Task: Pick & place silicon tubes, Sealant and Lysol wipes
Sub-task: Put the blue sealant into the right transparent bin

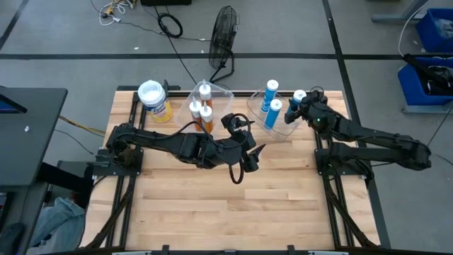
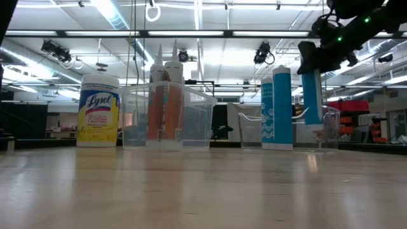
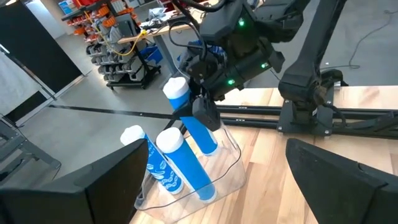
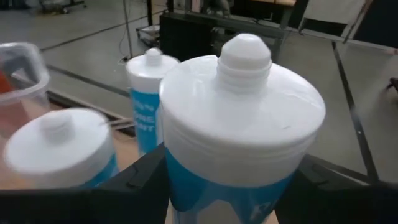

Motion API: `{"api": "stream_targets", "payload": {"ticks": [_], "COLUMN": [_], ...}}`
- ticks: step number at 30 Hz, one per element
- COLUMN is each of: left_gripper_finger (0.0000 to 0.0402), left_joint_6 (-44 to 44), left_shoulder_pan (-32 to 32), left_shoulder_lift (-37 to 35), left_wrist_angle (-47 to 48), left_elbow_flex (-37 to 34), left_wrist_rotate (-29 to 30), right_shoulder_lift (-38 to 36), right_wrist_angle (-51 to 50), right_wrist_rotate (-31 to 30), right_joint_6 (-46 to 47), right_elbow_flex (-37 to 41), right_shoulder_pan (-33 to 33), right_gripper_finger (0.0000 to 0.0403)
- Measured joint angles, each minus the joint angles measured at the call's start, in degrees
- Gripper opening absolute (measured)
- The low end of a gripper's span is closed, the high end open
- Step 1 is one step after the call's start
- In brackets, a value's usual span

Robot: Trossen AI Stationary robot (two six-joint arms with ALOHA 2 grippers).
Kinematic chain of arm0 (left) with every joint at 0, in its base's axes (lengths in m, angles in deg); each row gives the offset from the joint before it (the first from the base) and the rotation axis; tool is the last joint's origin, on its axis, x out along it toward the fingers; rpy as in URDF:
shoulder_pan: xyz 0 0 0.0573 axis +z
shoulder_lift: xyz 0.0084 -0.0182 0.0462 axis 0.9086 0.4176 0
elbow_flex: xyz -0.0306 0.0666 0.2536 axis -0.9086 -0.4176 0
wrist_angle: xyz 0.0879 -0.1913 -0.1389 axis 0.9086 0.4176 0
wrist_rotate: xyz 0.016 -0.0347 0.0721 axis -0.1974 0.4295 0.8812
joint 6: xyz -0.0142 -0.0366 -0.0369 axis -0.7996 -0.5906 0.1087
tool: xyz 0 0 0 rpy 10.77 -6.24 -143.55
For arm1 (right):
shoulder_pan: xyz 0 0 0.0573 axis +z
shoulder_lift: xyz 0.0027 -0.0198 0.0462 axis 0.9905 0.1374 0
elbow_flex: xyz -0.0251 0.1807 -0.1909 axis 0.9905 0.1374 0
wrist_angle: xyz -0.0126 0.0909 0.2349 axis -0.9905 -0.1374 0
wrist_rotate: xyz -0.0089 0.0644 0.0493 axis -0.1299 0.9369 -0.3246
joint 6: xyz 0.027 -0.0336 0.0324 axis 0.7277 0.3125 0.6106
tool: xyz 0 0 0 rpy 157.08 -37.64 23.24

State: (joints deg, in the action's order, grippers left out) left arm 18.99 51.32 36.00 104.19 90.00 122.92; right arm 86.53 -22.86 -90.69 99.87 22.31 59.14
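My right gripper (image 1: 303,108) is shut on a blue-and-white tube (image 3: 200,132) over the clear bin (image 1: 256,108) at the table's far right. Two more blue-and-white tubes (image 1: 272,95) stand upright in that bin. A second clear bin (image 1: 221,92) at the far middle holds three orange tubes (image 1: 205,113) standing upright. The yellow Lysol wipes canister (image 1: 154,99) with its white lid stands on its base at the far left. My left gripper (image 1: 245,140) hovers open and empty near the table's middle, between the two bins. My right gripper pinches the tube's blue body just below its white shoulder (image 4: 231,177) between its two fingers, which lie across the tube. It reaches in from the table's right side. The tube hangs a little tilted, cap up, its lower end (image 2: 311,119) inside the bin, clear of the floor.
The wooden table (image 1: 233,205) lies bare in its near half. A black fan (image 1: 224,34) and cables lie on the floor beyond the far edge. Blue crates (image 1: 433,49) stand off to the right.
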Motion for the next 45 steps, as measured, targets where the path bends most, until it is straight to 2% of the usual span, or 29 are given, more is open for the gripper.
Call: {"api": "stream_targets", "payload": {"ticks": [5,16,37,45], "left_gripper_finger": [0.0385,0.0385,0.0385,0.0385], "left_joint_6": [0.0,0.0,0.6,0.6], "left_shoulder_pan": [0.0,0.0,0.7,0.7], "left_shoulder_lift": [0.0,0.0,0.0,0.0], "left_wrist_angle": [0.3,1.7,1.7,1.7], "left_elbow_flex": [0.0,0.0,0.0,0.0], "left_wrist_rotate": [0.0,0.0,0.0,0.0], "right_shoulder_lift": [-0.2,-0.3,-0.3,-0.3], "right_wrist_angle": [6.4,10.1,13.7,13.9], "right_wrist_rotate": [3.4,7.3,7.5,9.0], "right_joint_6": [1.0,-0.9,1.9,1.4], "right_elbow_flex": [3.8,7.8,12.0,12.0], "right_shoulder_pan": [-2.1,-4.1,-4.1,-4.1], "right_gripper_finger": [0.0209,0.0209,0.021,0.0285]}}
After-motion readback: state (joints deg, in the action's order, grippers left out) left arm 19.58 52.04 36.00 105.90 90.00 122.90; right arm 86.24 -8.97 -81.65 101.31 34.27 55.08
